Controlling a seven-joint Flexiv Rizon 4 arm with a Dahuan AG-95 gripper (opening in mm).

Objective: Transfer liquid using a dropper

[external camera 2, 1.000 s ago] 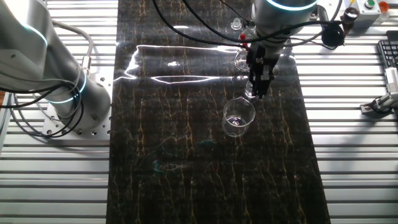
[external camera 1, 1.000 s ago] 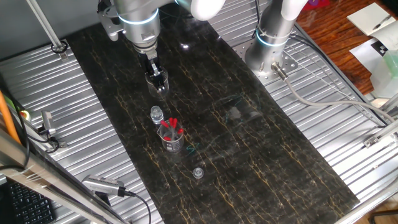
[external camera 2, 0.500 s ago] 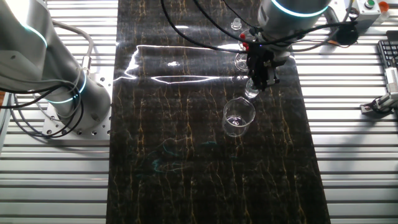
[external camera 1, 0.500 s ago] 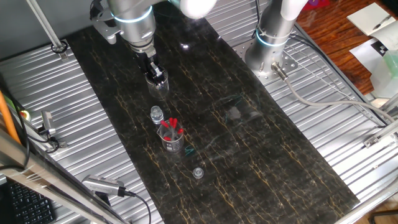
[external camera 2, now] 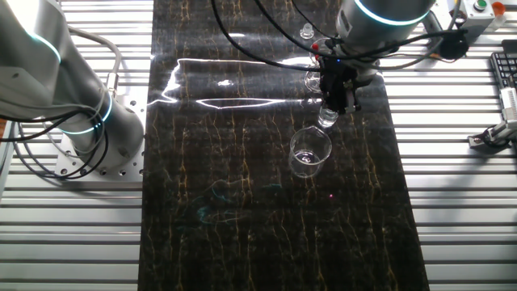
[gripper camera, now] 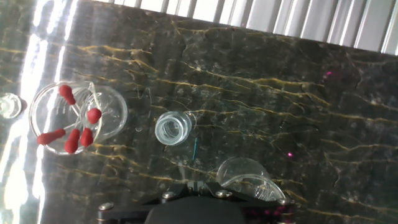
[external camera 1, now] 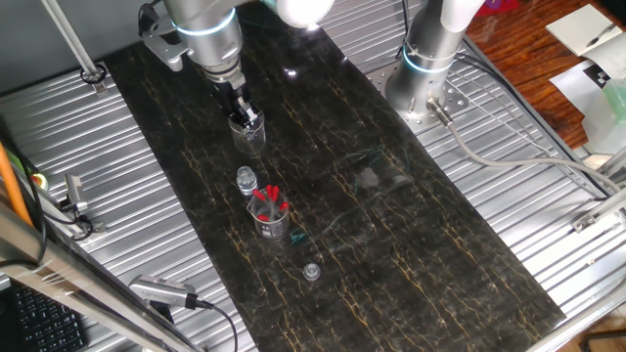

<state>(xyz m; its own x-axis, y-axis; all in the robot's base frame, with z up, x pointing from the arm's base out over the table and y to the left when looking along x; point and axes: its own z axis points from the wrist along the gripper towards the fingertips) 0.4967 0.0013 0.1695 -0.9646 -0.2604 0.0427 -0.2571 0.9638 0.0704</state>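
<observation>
**Gripper above the empty beaker; droppers in their glass**

Gripper (external camera 1: 240,106) hangs low over the dark, gold-veined marble slab (external camera 1: 411,244), its black fingers pointing down at the rim of a small clear glass beaker (external camera 1: 250,125). From my station I can tell that the fingers are together and carry nothing; the hand view shows only the black housing at the bottom edge and the beaker's rim just beside it.

I note the droppers (gripper camera: 68,127), thin clear pipettes with red rubber bulbs, standing together tilted in a clear round glass (gripper camera: 56,118). That glass sits well apart from the gripper, further along the slab.

Between the two stands a small clear capped vial (external camera 1: 245,180), just beside the dropper glass. A small clear round lid (external camera 1: 311,271) lies on the marble beyond the glass, on the side away from the gripper.

Ribbed metal plating (external camera 1: 117,176) flanks the slab on both sides. A second arm's silver base (external camera 1: 425,68) is bolted at the slab's far edge.
</observation>
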